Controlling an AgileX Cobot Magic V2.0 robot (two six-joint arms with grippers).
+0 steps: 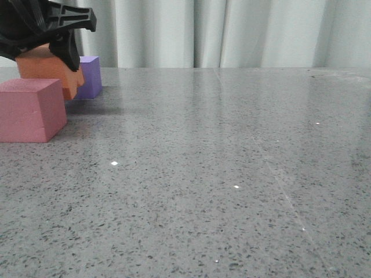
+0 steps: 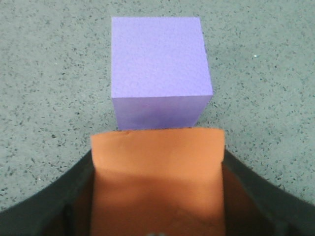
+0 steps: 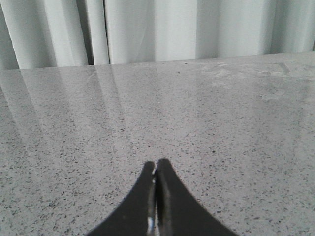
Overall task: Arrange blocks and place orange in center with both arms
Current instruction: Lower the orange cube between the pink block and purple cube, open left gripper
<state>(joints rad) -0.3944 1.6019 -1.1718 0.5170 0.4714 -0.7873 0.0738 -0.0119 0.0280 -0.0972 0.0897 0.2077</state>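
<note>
My left gripper is shut on the orange cube at the far left of the front view, between the pink-red cube in front and the purple cube behind. I cannot tell whether the orange cube touches the table. In the left wrist view the orange cube fills the space between the black fingers, with the purple cube just beyond it. My right gripper is shut and empty over bare table; it does not show in the front view.
The grey speckled table stretches to the right and front of the cubes. White curtains hang behind the table's far edge.
</note>
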